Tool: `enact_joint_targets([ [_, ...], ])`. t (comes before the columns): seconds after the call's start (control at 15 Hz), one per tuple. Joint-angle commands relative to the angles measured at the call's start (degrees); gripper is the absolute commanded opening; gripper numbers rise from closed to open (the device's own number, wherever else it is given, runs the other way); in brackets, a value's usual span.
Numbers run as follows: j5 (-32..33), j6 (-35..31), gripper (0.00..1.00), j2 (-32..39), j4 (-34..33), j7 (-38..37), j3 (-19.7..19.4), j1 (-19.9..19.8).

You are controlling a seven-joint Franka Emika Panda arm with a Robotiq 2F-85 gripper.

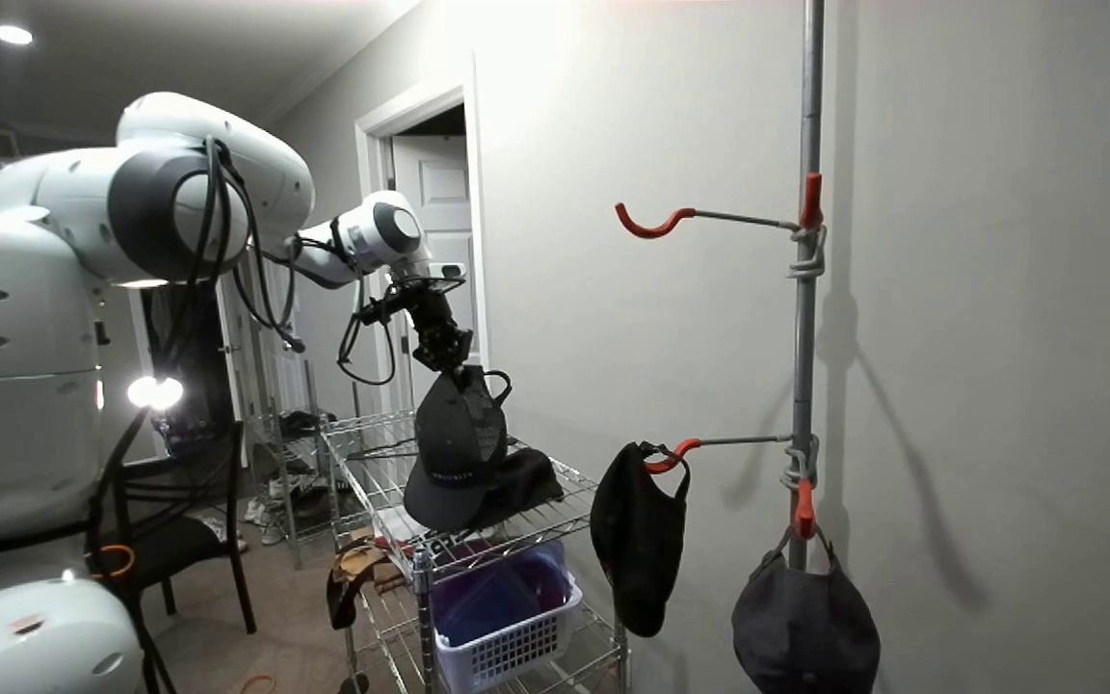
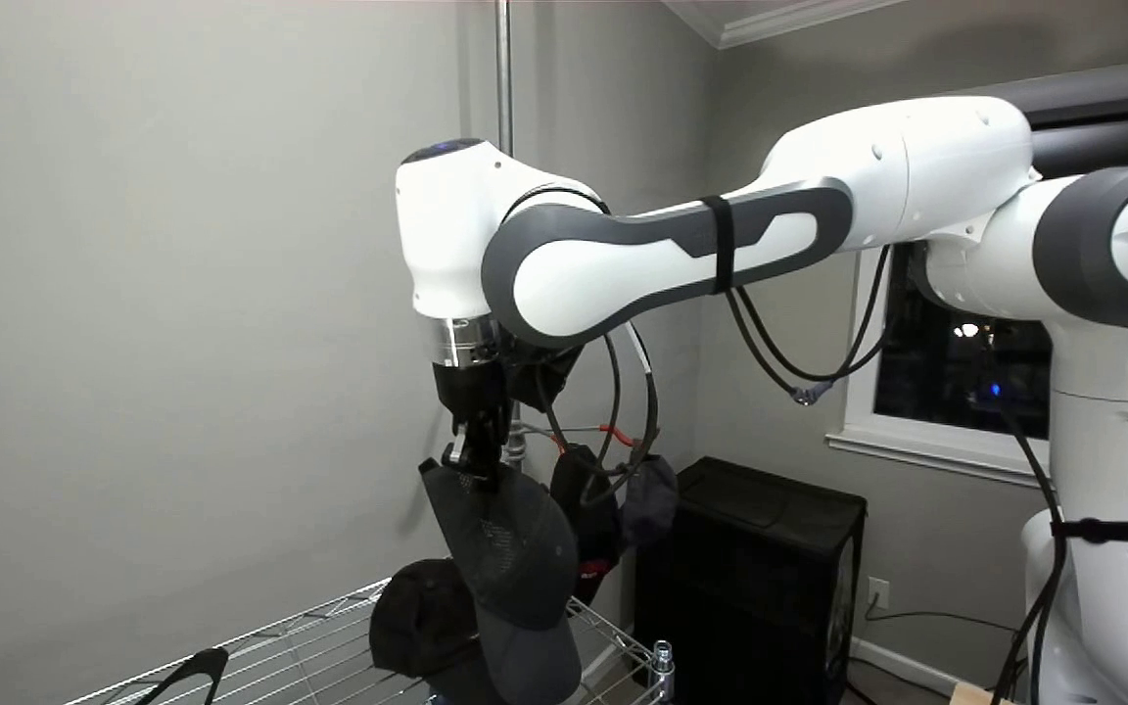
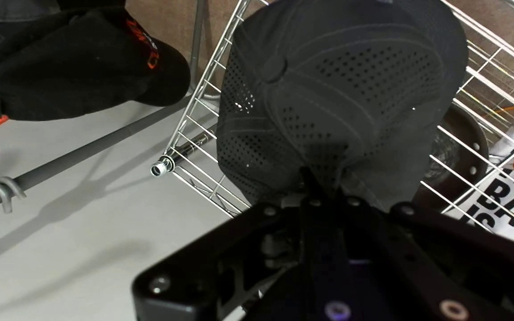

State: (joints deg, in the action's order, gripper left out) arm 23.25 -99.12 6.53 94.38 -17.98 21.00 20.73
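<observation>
Wrist view: at lower centre, the gripper is clenched on a dark perforated cap that fills the upper middle. Beyond it lies the wire rack, its corner left of centre, its edge passing near a black cap at upper left. In an exterior view, open room extends from the gripper along the pale wall to a red hook right of centre. At lower centre, a white basket holds blue-purple contents.
</observation>
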Motion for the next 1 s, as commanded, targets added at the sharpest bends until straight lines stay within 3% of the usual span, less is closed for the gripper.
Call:
enact_joint_targets([
  [0.0, 2.85, -0.84, 0.00, 2.58, -1.37, -1.71, -1.25, 1.47],
  [0.73, 5.18, -1.53, 0.00, 6.51, -4.28, -3.18, -4.06, 3.72],
  [0.8, 5.11, -0.74, 0.07, 6.74, -4.82, -3.85, -4.30, 3.81],
  [0.87, 4.61, -0.08, 0.27, 6.88, -5.20, -4.07, -4.50, 3.76],
  [0.93, 4.82, -0.38, 0.32, 6.85, -5.25, -4.41, -4.68, 3.79],
])
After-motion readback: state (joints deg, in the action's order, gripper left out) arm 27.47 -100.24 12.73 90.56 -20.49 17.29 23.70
